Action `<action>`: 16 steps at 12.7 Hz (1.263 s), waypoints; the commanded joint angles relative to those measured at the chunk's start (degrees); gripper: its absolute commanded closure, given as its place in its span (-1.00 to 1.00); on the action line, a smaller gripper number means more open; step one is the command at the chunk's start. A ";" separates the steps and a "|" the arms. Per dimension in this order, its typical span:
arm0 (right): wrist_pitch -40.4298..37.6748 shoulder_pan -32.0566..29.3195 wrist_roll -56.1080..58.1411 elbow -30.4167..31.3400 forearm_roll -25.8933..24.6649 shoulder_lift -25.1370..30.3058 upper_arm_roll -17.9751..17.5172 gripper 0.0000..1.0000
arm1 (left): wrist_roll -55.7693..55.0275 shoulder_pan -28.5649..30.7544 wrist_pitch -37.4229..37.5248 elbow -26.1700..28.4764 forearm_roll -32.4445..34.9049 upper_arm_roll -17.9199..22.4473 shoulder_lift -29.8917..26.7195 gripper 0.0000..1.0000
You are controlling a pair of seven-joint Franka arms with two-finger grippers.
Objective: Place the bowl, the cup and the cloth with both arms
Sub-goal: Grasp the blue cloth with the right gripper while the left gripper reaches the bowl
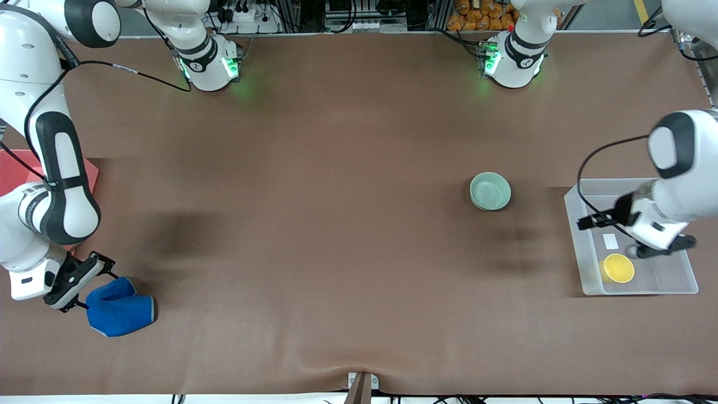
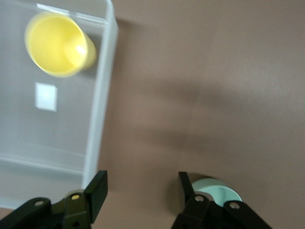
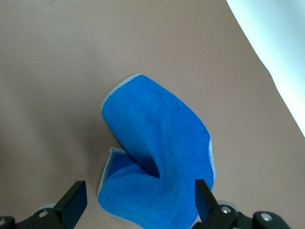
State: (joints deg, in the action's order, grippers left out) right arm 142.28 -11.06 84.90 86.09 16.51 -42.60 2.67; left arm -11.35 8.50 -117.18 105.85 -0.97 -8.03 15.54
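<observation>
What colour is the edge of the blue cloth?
The cloth is royal blue with a thin grey edge, clearest in the right wrist view.

The right arm reached down from its base with the elbow bent, and the right gripper (image 1: 96,283) hung above the table with its fingers (image 3: 74,202) spread wide and nothing clamped between them. The left arm bent over its end of the table, and the left gripper (image 1: 638,234) hung in the air, fingers (image 2: 97,191) apart and empty
</observation>
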 commanded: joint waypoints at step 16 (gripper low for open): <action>0.81 -2.74 8.79 -1.63 11.70 -3.02 -1.79 1.00 | -19.59 -0.41 -30.04 35.13 11.96 -10.95 -4.12 0.08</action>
State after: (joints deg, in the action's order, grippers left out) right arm 143.18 -12.67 91.63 85.99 25.98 -44.71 2.04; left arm -29.39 8.12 -146.12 140.08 8.94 -18.72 11.36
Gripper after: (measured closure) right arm 0.630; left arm 0.392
